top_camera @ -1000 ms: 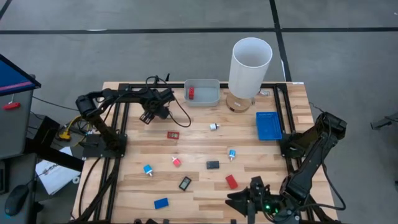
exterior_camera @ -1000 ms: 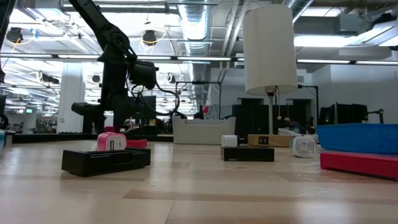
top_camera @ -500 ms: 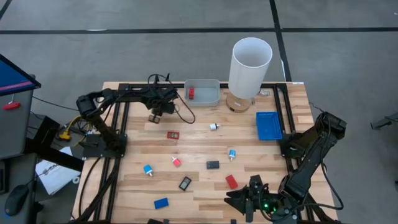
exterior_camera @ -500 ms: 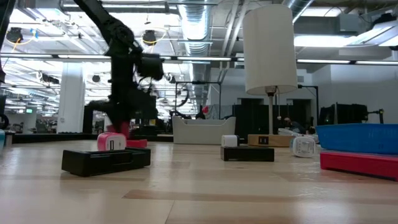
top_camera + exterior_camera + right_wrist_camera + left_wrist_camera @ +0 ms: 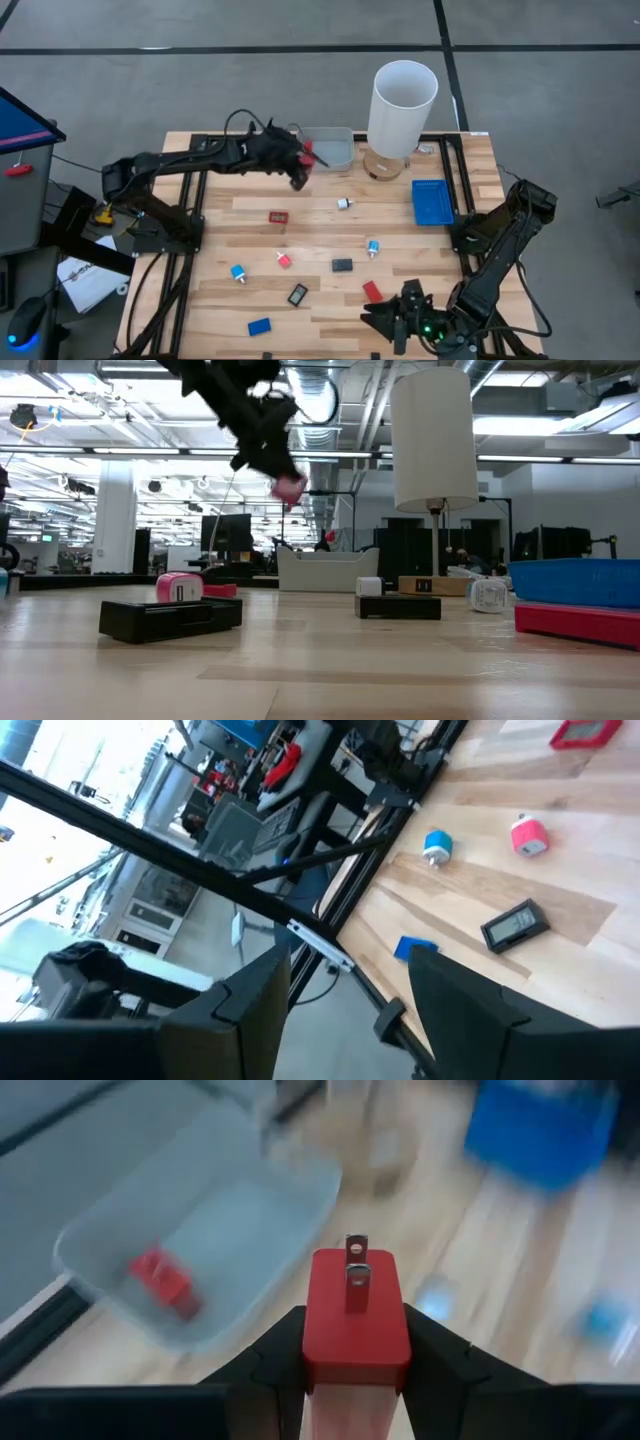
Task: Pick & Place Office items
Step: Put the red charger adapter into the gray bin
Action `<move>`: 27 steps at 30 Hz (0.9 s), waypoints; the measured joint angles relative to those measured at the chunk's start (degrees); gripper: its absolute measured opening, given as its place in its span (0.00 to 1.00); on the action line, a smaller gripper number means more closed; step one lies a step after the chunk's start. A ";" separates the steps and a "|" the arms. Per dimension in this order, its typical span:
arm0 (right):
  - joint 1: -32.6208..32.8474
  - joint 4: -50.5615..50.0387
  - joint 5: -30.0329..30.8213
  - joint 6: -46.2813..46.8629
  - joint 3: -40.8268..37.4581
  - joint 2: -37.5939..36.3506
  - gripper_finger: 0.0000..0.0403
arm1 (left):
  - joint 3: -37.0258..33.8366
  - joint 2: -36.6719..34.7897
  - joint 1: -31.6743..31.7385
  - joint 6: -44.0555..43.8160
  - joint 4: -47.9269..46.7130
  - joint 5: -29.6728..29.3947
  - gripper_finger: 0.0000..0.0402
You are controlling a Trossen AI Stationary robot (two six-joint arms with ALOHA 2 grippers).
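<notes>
My left gripper (image 5: 300, 168) hangs high over the table at the near left corner of the shallow grey tray (image 5: 338, 152). It is shut on a red block with two metal prongs (image 5: 356, 1315), which also shows in the low view (image 5: 289, 488). Another red block (image 5: 160, 1275) lies in the tray. Small items lie flat on the wood: a red framed rectangle (image 5: 278, 216), a black framed rectangle (image 5: 297, 294), a blue block (image 5: 259, 326), a red block (image 5: 372, 291) and white-and-blue pieces (image 5: 373, 247). My right gripper (image 5: 350, 1010) waits open at the near edge. My left gripper pinches the red block by its two opposite side faces (image 5: 318, 1342), one finger (image 5: 275, 1360) on each side. The pronged end (image 5: 356, 1270) points forward, away from the wrist. The block is lifted clear, high above the table next to the tray.
A tall white cylinder (image 5: 403, 105) stands on a wooden base right of the grey tray. The flat blue tray (image 5: 432, 201) lies near the right edge. Black frame rails run along the table's left and right sides.
My left gripper has risen from low over the table's far left part and swung right toward the grey tray, tipping forward. The red block went with it and is now lifted clear.
</notes>
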 joint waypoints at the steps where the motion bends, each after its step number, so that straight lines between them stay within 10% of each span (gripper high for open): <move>1: 0.00 0.03 0.33 -0.19 0.00 0.00 0.49 | 0.02 -0.13 -1.02 -3.73 2.65 -1.73 0.29; 12: 0.03 0.34 1.24 -1.71 0.02 0.00 0.49 | -0.04 9.55 -10.28 -25.00 20.76 -30.95 0.29; 27: 0.68 0.41 1.65 0.65 0.02 0.00 0.49 | 10.84 27.16 -3.99 -13.65 27.04 -35.69 0.29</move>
